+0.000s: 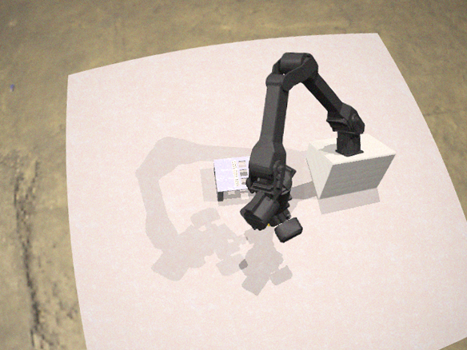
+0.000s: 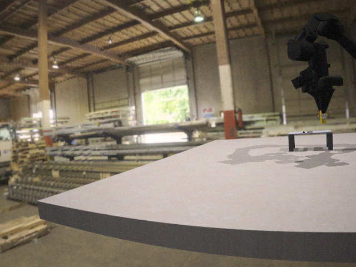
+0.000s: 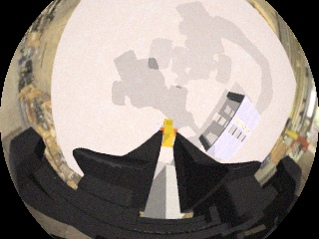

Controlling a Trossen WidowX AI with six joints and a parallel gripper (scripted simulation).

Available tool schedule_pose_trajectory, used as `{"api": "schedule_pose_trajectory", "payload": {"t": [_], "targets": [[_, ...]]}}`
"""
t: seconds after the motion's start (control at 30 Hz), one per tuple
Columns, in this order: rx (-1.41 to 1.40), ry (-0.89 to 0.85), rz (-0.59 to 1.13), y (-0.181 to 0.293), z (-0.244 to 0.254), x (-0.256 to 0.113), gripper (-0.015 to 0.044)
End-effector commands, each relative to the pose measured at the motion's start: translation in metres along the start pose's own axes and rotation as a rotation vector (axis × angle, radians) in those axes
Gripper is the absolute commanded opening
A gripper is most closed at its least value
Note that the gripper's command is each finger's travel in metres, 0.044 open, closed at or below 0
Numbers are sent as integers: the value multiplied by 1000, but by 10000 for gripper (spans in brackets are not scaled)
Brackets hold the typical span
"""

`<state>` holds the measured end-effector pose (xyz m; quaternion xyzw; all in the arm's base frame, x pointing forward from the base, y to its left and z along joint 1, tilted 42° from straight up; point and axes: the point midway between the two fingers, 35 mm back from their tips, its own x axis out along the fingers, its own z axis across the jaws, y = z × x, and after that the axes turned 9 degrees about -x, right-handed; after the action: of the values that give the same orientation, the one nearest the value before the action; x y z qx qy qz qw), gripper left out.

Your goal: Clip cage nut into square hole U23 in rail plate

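Note:
My gripper (image 2: 324, 113) (image 3: 167, 134) points down and is shut on the yellow cage nut (image 2: 322, 118) (image 3: 168, 123). The nut is in the air at the fingertips, higher than the plate's top in the exterior view. Small orange parts show at its sides in the wrist view. Only a speck of yellow shows below the arm in the top view. The pale rail plate (image 1: 224, 175) (image 2: 313, 132) (image 3: 224, 147) stands on dark legs, to the right of the nut in the wrist view. The arm hides part of its row of square holes; the hole labels are too blurred to read.
The arm's base stands on a white block (image 1: 351, 173) to the right of the plate in the top view. The arm reaches over the plate's right side in that view. Everything stands on a pale table top (image 1: 133, 306) (image 2: 201, 195). The arm's shadows fall around the plate.

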<state>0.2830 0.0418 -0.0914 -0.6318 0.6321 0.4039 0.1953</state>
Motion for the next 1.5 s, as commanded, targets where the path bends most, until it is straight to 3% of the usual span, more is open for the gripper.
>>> {"api": "schedule_pose_trajectory", "payload": {"t": [0.0,0.5,1.0,1.47], "targets": [[32,-10,-4,0,-20,-4,37],[192,-22,-18,16,-119,-7,37],[349,9,3,66,-207,-2,37],[355,11,9,67,-208,13,37]]}}
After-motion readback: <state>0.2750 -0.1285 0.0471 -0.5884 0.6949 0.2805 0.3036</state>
